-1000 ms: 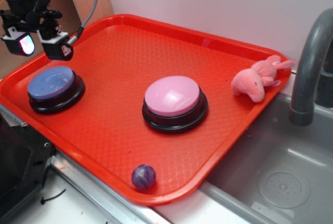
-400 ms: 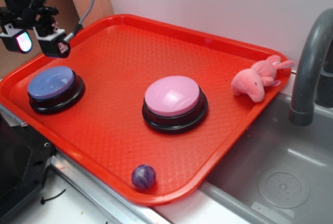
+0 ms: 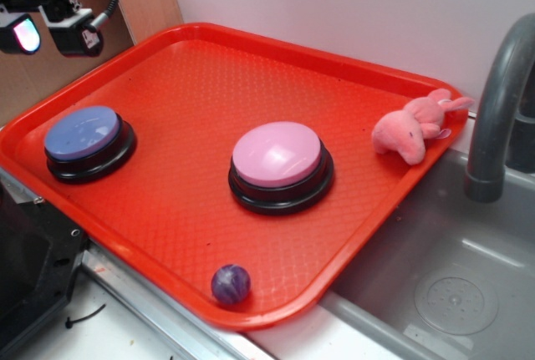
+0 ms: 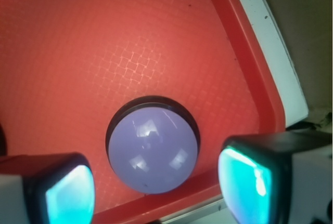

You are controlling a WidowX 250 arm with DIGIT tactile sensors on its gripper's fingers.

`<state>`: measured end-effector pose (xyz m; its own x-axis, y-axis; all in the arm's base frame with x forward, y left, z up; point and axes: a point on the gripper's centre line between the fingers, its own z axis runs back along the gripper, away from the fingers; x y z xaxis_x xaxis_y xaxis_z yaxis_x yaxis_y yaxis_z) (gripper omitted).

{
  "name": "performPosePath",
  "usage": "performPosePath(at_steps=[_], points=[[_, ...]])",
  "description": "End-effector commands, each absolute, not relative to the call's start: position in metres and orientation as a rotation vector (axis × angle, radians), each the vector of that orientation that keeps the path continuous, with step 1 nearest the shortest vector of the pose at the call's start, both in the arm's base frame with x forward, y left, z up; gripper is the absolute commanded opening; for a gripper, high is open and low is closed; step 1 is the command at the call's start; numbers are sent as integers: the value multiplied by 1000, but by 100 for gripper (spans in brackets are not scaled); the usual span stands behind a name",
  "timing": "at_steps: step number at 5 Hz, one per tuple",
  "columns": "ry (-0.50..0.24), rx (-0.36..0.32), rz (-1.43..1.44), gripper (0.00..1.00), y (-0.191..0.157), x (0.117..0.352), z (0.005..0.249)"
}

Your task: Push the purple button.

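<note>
The gripper point(image 3: 48, 32) hung high over the tray's far-left corner, at about eleven o'clock from the purple button point(image 3: 82, 133) and well clear of it. Its two fingers stood spread with nothing between them; in the wrist view the glowing pads point(image 4: 68, 197) framed the button point(image 4: 153, 149) from either side, with open air down to the dome.

The purple button sat on the red tray point(image 3: 251, 76) near its left edge, on a black round base, well apart from the larger pink button point(image 3: 277, 154) at its three o'clock. A small purple marbled ball point(image 3: 230, 284) lay near the tray's front rim, and a pink plush toy point(image 3: 411, 129) rested on the right rim beside the grey sink point(image 3: 451, 276) and faucet point(image 3: 495, 101).

The button looked like hard, glossy plastic, judging by the window reflections on its dome: stiff, smooth and probably slippery at the sides. It likely needed no grasp at all, only a straight downward press on the crown. An off-centre push might slide off the curve or scoot the light base across the textured tray.
</note>
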<state>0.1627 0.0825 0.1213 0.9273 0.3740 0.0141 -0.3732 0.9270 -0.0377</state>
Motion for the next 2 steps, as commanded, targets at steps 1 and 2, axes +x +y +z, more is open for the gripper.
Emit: performPosePath(at_steps=[1, 2], points=[[-47, -17, 378, 100, 83, 166, 147], [-77, -1, 383, 100, 83, 162, 156]])
